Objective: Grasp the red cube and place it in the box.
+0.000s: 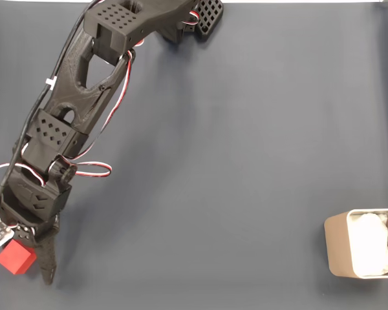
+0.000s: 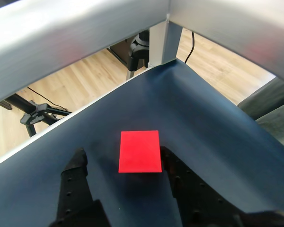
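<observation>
The red cube (image 1: 15,258) lies on the dark blue mat near its left edge in the fixed view. My gripper (image 1: 24,263) is down around it and open. In the wrist view the red cube (image 2: 140,151) sits between the two black fingers of the gripper (image 2: 123,155). The right finger (image 2: 173,168) is against the cube's side, and a gap separates the left finger (image 2: 78,165) from it. The box (image 1: 337,248), beige-grey with white padding inside, stands at the lower right edge of the fixed view, far from the gripper.
The black arm (image 1: 77,97) slants from the top centre down to the lower left. A dark blue mat (image 1: 233,168) covers the table. In the wrist view a metal frame (image 2: 85,33) passes overhead, with a wooden floor (image 2: 99,75) beyond the table corner.
</observation>
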Motion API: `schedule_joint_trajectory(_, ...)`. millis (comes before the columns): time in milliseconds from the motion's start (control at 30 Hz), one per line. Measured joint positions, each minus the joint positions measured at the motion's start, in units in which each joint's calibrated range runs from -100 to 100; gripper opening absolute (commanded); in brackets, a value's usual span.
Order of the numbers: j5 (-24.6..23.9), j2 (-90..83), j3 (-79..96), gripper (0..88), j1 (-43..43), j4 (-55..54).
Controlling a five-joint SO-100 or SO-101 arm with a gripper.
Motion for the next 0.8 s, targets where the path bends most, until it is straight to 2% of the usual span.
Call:
schedule_joint_trajectory(133,0.0,0.0,0.0,30.5,-0.1,0.0)
schedule_joint_trajectory(500,0.9,-0.1,0.0,9.3,-0.1,0.0)
schedule_joint_trajectory(800,2.2,-0.3,0.0,0.7,-0.1,0.3)
